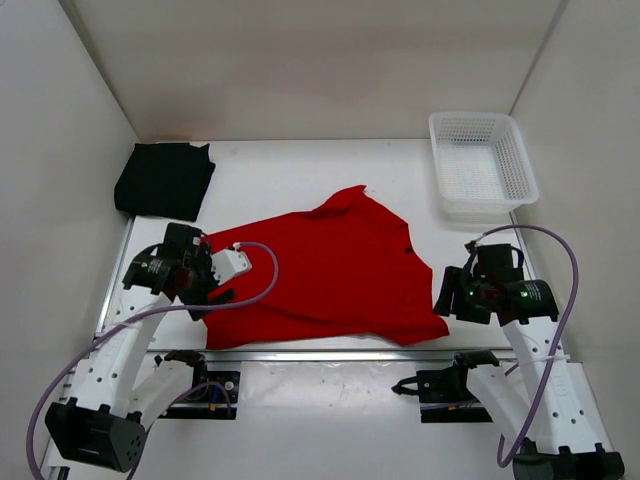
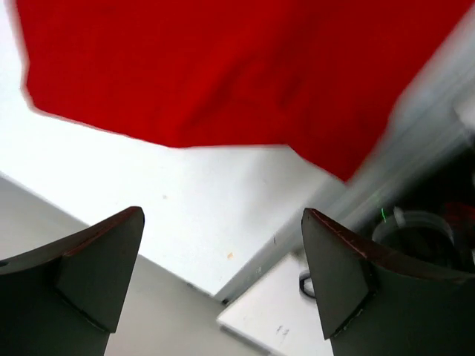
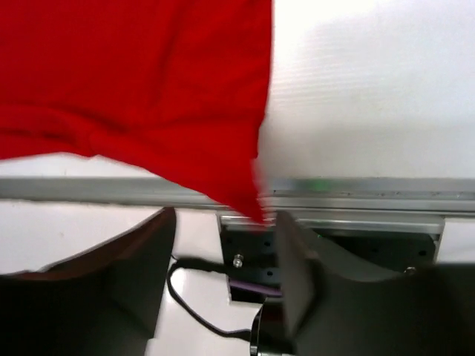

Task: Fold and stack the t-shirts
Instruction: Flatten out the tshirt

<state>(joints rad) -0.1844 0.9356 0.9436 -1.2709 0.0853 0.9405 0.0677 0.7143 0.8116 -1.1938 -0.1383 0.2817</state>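
The red t-shirt lay spread on the counter for folding; the left end effector stood wide and empty, the right end effector partly open, the hem corner apparently ungripped.

White perforated left arm and right arm, black joints, lilac cables — green lights, dark wedge-shaped fingers.

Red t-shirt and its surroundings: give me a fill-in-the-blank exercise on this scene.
The spread-out t-shirt in the middle is ____.
The folded black t-shirt lies in the far ____ corner.
The white basket sits in the far ____ corner.
The left gripper stands ____, holding nothing.
Missing words: red; left; right; open.
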